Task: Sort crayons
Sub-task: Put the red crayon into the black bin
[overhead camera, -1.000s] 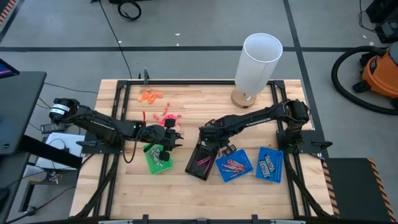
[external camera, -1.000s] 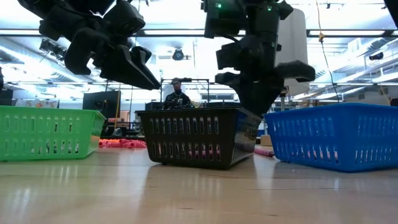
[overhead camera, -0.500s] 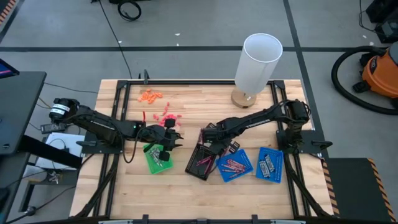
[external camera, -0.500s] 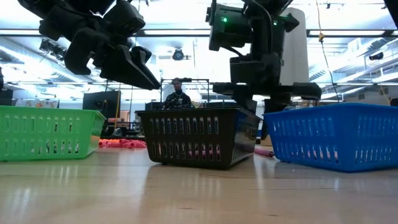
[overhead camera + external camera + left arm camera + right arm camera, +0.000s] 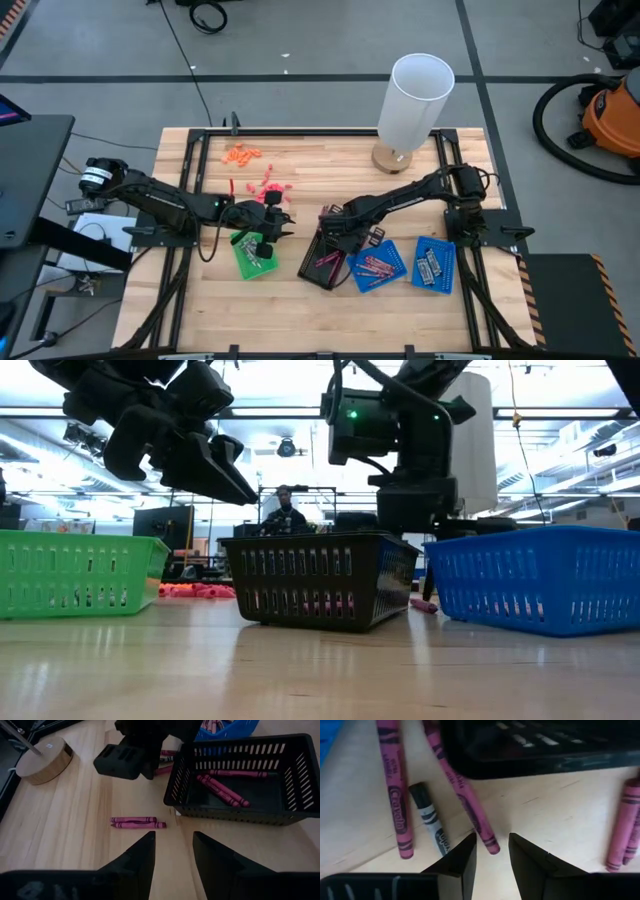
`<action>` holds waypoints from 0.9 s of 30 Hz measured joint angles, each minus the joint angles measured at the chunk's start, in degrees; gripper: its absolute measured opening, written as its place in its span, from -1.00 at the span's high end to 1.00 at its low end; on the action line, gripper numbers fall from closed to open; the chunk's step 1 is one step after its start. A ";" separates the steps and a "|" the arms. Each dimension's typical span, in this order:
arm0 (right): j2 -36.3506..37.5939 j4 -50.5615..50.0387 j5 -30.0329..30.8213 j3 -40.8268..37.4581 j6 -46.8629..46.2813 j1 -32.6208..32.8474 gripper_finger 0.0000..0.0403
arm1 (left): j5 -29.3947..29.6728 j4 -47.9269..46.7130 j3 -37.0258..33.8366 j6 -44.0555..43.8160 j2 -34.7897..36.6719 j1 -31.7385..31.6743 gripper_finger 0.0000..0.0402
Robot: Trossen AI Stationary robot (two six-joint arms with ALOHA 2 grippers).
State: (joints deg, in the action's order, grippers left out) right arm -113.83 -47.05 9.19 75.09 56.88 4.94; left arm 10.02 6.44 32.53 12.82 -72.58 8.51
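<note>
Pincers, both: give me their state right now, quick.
Left pincer: open, empty, above the table between the green and black trays.
Right pincer: open, empty, low over a pink crayon beside the black tray.

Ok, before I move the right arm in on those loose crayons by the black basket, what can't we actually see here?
- High view: the loose crayons are hidden under the right gripper.
- Low view: the black basket blocks the table behind it.
- Right wrist view: some pink crayons are cut off by the edge, and the black crayon partly by a finger.
- Left wrist view: the right arm covers some crayons beside the basket.
</note>
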 joint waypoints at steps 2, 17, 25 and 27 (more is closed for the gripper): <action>-0.20 -0.42 0.14 0.05 0.72 0.05 0.41 | 0.00 0.00 0.00 0.00 0.00 0.00 0.30; -0.36 -1.18 1.95 0.02 3.20 -0.23 0.76 | 0.00 -0.53 0.00 -0.02 0.00 0.00 0.30; -0.42 -1.13 3.78 -0.02 4.95 -0.01 0.77 | 0.00 -0.86 0.00 -0.17 0.00 0.02 0.30; -0.48 -1.16 6.11 -0.08 5.32 0.26 0.77 | 0.00 -0.88 0.00 -0.17 0.00 0.02 0.30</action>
State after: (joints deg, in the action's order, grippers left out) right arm -114.32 -48.21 15.30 75.01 62.20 5.20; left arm 10.02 5.56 32.53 12.64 -72.58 8.54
